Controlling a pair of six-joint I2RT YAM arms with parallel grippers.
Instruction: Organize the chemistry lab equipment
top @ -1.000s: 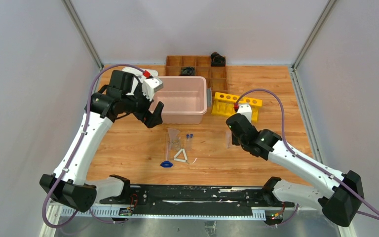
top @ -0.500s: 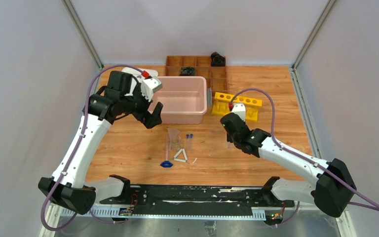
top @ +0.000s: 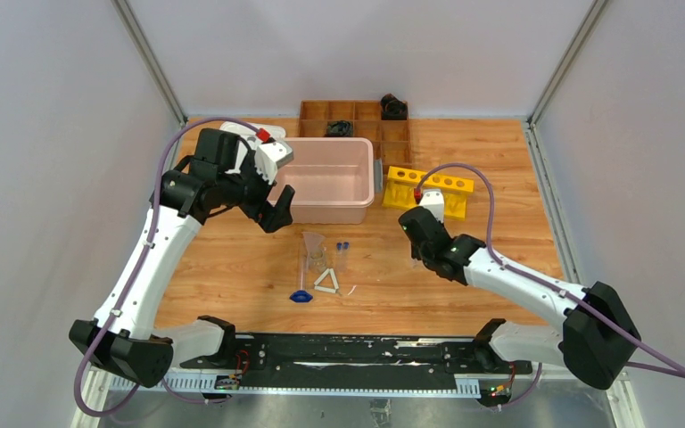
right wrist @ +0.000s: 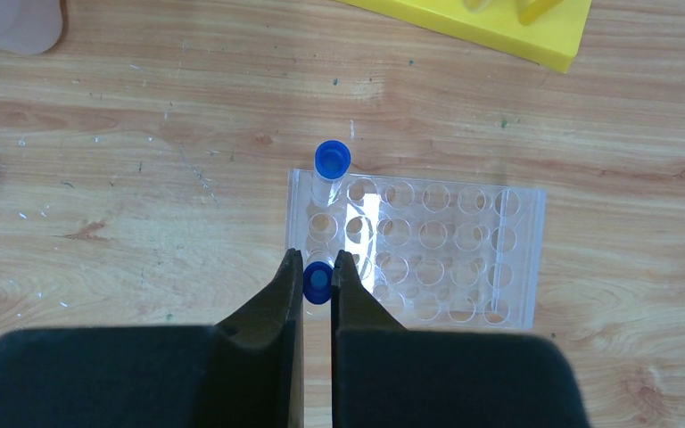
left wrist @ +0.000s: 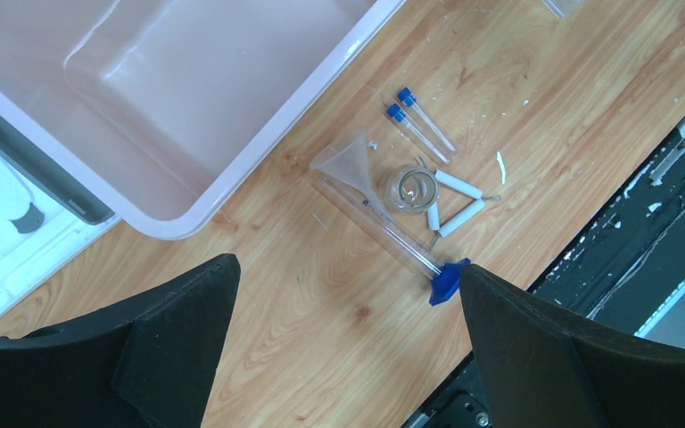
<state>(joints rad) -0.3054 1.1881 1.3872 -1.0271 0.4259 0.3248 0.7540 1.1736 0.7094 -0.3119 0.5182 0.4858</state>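
Note:
My right gripper (right wrist: 318, 267) is shut on a blue-capped tube (right wrist: 318, 285), holding it upright over the near left corner of the clear tube rack (right wrist: 437, 254). Another capped tube (right wrist: 331, 161) stands in the rack's far left hole. In the top view the right gripper (top: 416, 252) covers most of the rack. Two more tubes (top: 342, 252), the glass funnel (top: 312, 241), the white triangle (top: 325, 281) and the blue piece (top: 300, 295) lie mid-table. My left gripper (top: 278, 207) is open and empty, above the table beside the pink bin.
A pink bin (top: 330, 178) stands at the back centre, with a yellow rack (top: 428, 189) to its right and a brown compartment tray (top: 357, 120) behind. The left wrist view shows a long clear cylinder (left wrist: 383, 227) and a small glass jar (left wrist: 412, 187) among the loose items.
My right gripper has shifted a little to the left with the tube, its arm swinging in. The left arm has barely moved.

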